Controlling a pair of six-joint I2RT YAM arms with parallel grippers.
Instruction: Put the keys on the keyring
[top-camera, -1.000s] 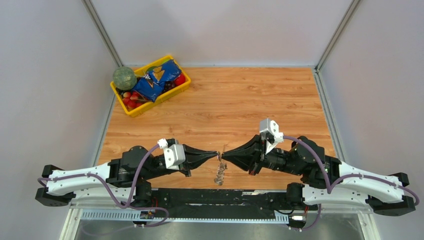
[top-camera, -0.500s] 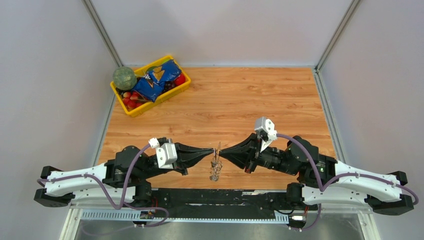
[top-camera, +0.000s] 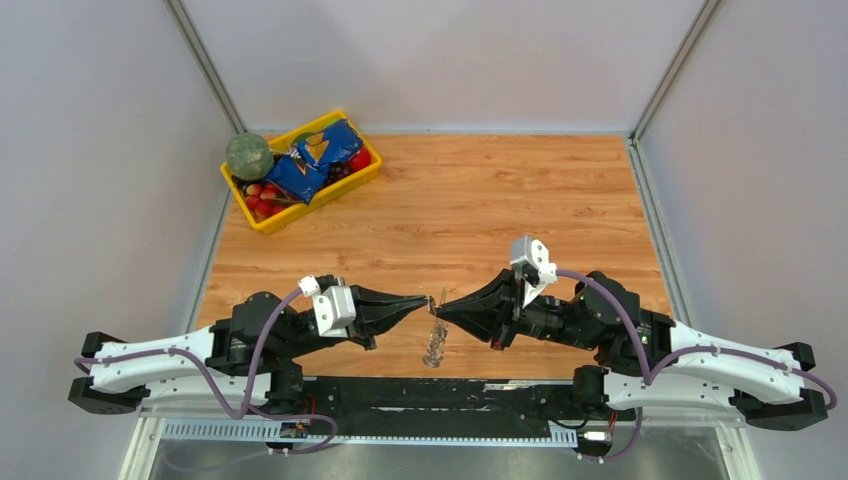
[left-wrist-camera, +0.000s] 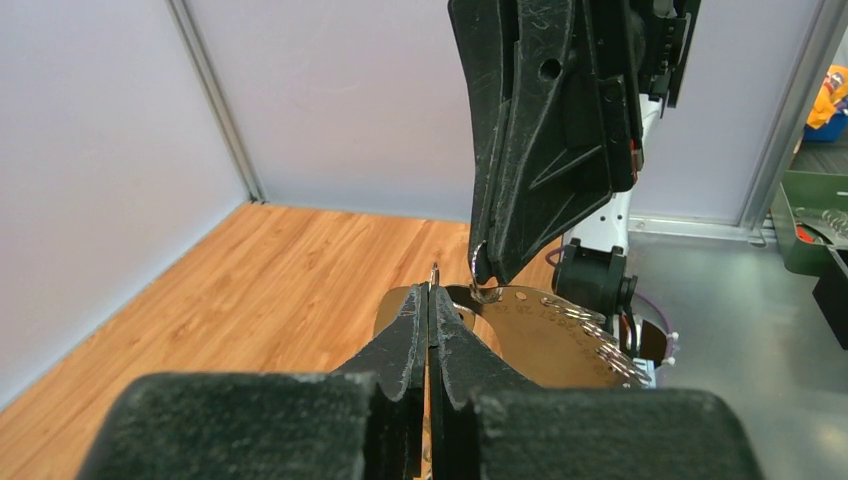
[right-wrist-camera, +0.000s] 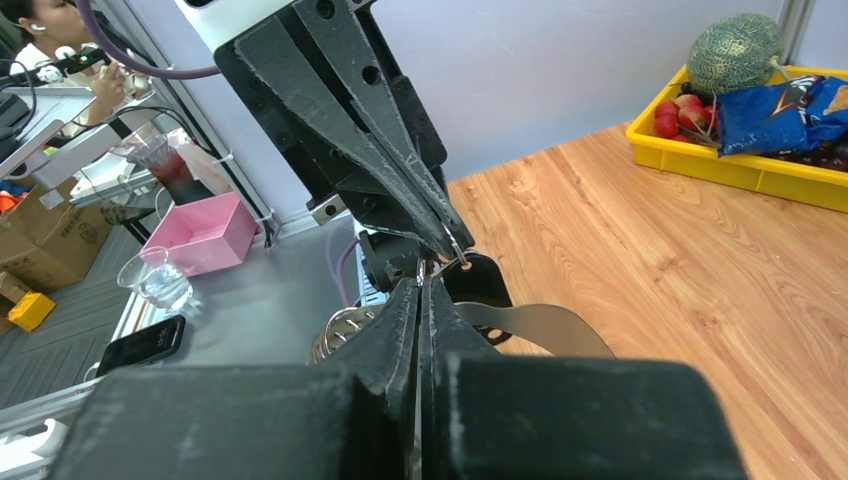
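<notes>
- Both arms now sit further toward the robot's left and a little further from the bases than a second ago, and the hanging bundle has travelled with them. Over the last half second the pose barely changes.
- The left gripper (top-camera: 422, 300) is clamped flat, with no gap between its fingers (left-wrist-camera: 405, 335). A sliver of thin wire loop protrudes at the tip.
- The right gripper (top-camera: 443, 308) is likewise clamped, pinching a silvery wire hook that reads as part of the same loop.
- The keyring (top-camera: 435, 340) hangs in the air between the two tips, above the near edge of the desk (top-camera: 480, 200). Its fringe of keys (top-camera: 434, 352) dangles below.
- The black-headed key (right-wrist-camera: 482, 282) lies just beside the tips in the right wrist view, with its flat blade running down and away.
- The step in hand is judged to be threading this key onto the loop. The next move calls for a small, steady slide or turn along the wire, with both grips kept firm.
- The contact point is covered by the fingers. It cannot be determined whether the coil is pried apart or whether the key's hole is already on the wire. The top view is too small to resolve single keys.
</notes>
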